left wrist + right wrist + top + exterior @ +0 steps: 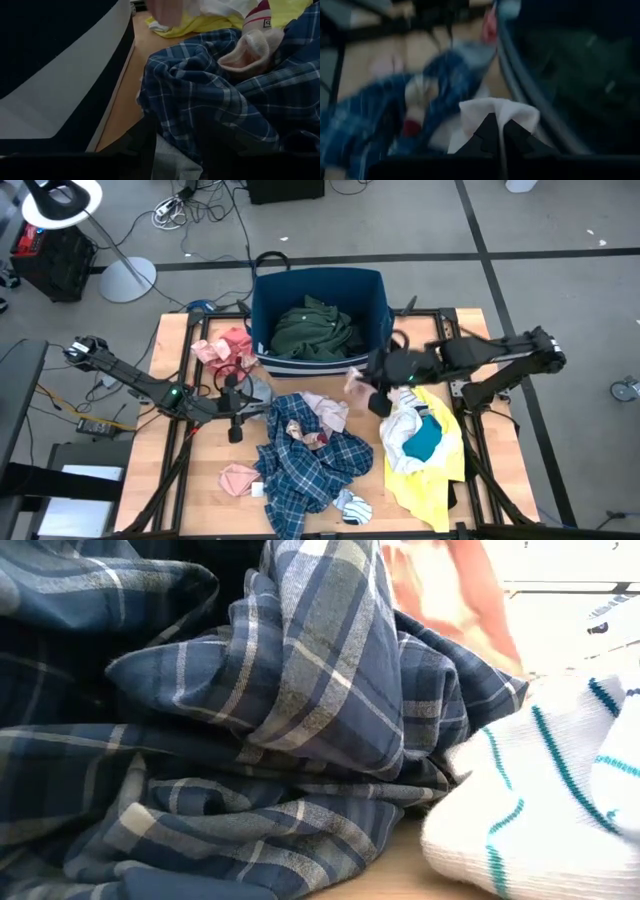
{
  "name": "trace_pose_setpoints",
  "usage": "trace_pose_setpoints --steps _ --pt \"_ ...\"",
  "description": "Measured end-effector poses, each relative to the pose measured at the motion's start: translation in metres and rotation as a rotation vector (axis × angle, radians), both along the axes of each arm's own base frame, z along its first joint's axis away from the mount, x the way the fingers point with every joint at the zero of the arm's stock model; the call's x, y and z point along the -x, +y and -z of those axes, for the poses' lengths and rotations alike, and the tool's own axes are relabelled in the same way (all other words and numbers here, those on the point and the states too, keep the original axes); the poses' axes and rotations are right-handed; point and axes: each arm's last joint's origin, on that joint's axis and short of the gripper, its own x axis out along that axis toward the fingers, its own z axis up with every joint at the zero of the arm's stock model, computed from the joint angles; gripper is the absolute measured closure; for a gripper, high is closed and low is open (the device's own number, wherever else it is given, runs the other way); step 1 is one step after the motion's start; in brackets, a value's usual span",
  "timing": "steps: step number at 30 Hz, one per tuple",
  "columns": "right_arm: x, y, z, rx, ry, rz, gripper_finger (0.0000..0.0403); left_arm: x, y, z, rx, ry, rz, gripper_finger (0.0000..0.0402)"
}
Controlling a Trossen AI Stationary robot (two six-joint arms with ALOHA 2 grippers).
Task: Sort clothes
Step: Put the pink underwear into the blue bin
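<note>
Small pale pink piece (353, 379) pinched in the closed right gripper (362, 383), lifted just beside the navy bin's (262, 310) front corner, dark green shirt (312, 330) inside the bin beyond it, blue plaid shirt (310, 455) and yellow shirt (435, 475) below, left gripper (236, 406) spread open by the plaid shirt's edge.

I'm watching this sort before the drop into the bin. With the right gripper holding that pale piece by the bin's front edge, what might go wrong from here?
1. The right gripper pinches only a corner of the pale cloth; it may slip free before clearing the navy bin.
2. The hanging cloth could catch on the bin's rim.
3. The left gripper waits, open, at the blue plaid shirt; the arms might crowd each other.
</note>
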Motion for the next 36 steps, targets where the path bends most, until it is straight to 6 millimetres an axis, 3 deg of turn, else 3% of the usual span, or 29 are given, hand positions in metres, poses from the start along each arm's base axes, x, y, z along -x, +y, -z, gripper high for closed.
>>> trace_pose_setpoints --steps 10,15,21,26,36 --pt "-0.003 -0.027 -0.077 0.192 -0.392 0.013 0.0402 0.0 0.0 0.0 -0.004 0.004 -0.001 0.0264" --pt "-0.002 -0.045 -0.102 0.311 -0.551 0.056 0.0402 0.0 0.0 0.0 -0.016 0.005 0.002 0.0264" --pt "-0.001 -0.071 -0.115 0.351 -0.66 0.076 0.0403 0.0 0.001 0.0 -0.024 0.003 -0.009 0.0264" --pt "-0.01 -0.091 -0.118 0.377 -0.742 0.071 0.0403 0.0 0.001 0.0 -0.026 0.005 -0.012 0.0264" --pt "-0.036 -0.142 -0.104 0.438 -0.765 0.176 0.04 0.001 0.002 0.002 -0.047 0.02 -0.03 0.0264"
